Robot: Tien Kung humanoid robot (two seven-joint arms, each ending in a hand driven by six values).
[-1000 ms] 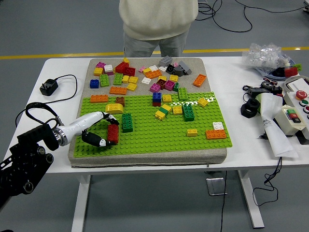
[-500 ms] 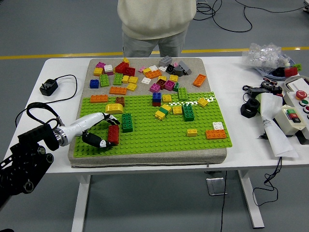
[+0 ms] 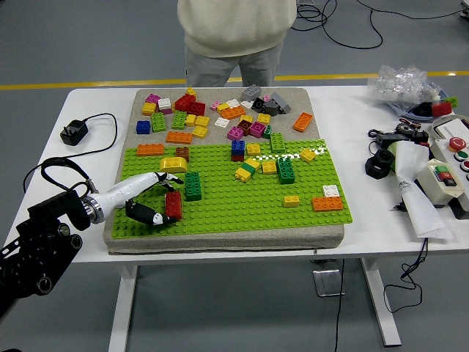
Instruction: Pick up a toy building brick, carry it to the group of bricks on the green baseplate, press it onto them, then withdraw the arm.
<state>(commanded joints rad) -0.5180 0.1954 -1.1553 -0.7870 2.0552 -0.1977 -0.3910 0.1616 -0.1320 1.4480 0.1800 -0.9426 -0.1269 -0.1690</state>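
Open around a red brick (image 3: 173,205) at lower left of the green baseplate (image 3: 242,205), the left hand (image 3: 150,198) is not holding it.

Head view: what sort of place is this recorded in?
Probably a robotics lab or test hall: grey floor with a yellow line and loose cables, plus a button control box on the white table.
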